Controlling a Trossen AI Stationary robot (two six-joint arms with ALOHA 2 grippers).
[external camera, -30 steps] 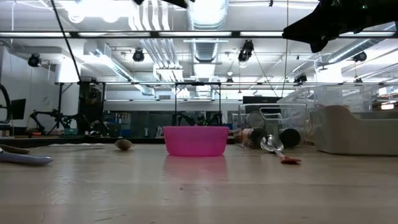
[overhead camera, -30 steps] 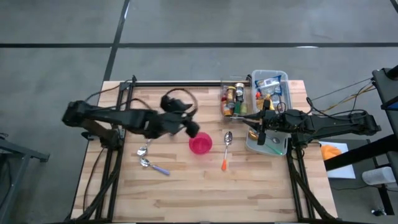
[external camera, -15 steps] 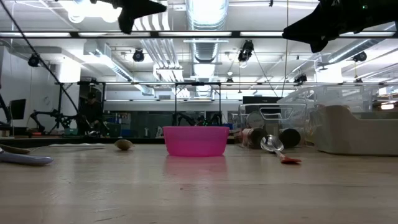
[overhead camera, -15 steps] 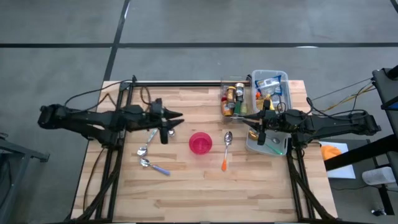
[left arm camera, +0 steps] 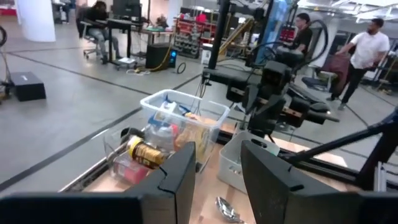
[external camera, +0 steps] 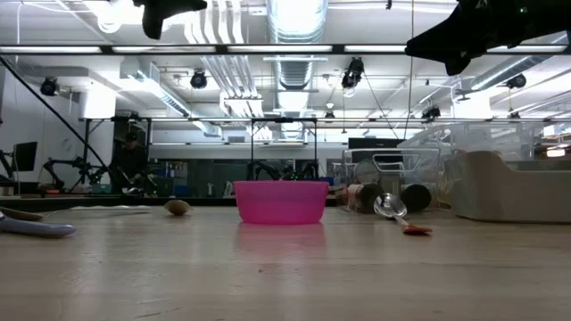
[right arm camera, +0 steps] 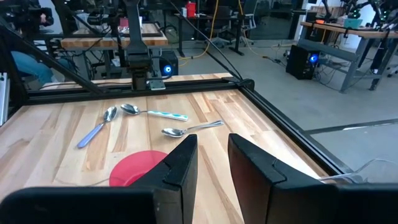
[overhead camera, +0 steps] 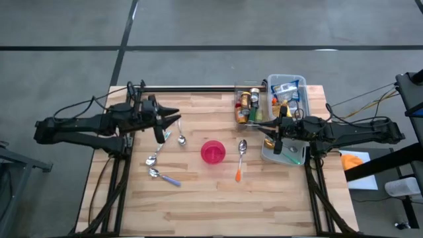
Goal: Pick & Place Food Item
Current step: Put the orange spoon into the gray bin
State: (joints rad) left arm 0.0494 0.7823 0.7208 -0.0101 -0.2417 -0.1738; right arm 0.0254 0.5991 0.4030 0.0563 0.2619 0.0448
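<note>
The food items lie in a clear bin (overhead camera: 286,91) at the table's far right, with jars in a smaller clear box (overhead camera: 246,104) beside it; the left wrist view shows that bin (left arm camera: 180,121) and a jar (left arm camera: 144,152). A pink bowl (overhead camera: 213,152) stands mid-table on its base. My left gripper (overhead camera: 177,116) hangs level over the table's left half, pointing right, open with nothing between its fingers (left arm camera: 217,155). My right gripper (overhead camera: 260,129) hovers level beside the bins, pointing left, its fingers a little apart and empty (right arm camera: 212,146).
An orange-handled spoon (overhead camera: 240,157) lies right of the bowl. Three more spoons (overhead camera: 182,139) (overhead camera: 152,159) (overhead camera: 162,176) lie left of it. A grey tub (overhead camera: 284,153) sits under my right arm. People stand in the room beyond the table (left arm camera: 367,46).
My left gripper has drawn back from beside the pink bowl toward the table's left and far edges, and has tipped from slanting down to level. A spoon that the arm covered now shows left of the bowl. My right arm has kept still.
</note>
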